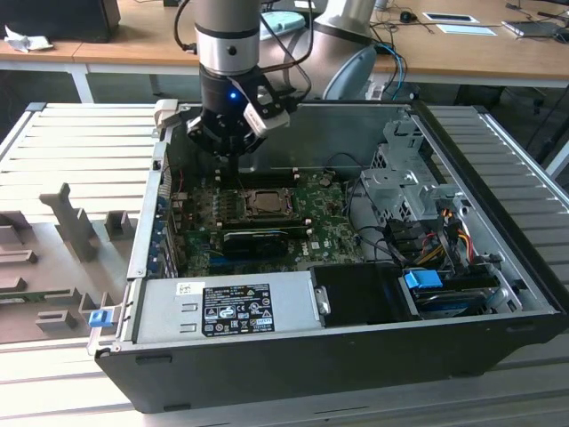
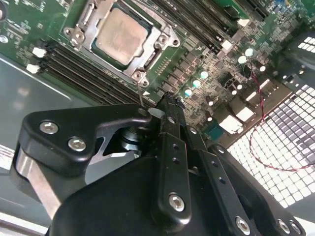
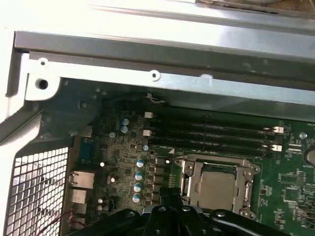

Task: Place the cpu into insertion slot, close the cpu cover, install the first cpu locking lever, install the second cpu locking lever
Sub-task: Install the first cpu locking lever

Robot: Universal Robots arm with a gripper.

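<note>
The cpu [image 1: 264,203] lies flat in the insertion slot on the green board, its dull silver top showing in both wrist views [image 2: 121,37] [image 3: 216,186]. The cpu cover [image 2: 152,51] [image 3: 189,179] is down, a metal frame lying around the chip. A thin metal locking lever [image 2: 141,98] sticks up at one corner of the socket. My gripper [image 1: 233,160] hangs just above the board beside the socket, toward the exterior view's left and back. Its black fingers are together [image 2: 167,104] [image 3: 171,192], tips close to that corner, and I see nothing between them.
The board sits inside an open computer case [image 1: 498,294]. A long black card [image 1: 258,238] lies in front of the socket, with memory slots [image 3: 211,132] behind it. A grey power supply [image 1: 231,307] is at the front, a drive cage [image 1: 404,178] and cables [image 1: 444,231] on the exterior view's right.
</note>
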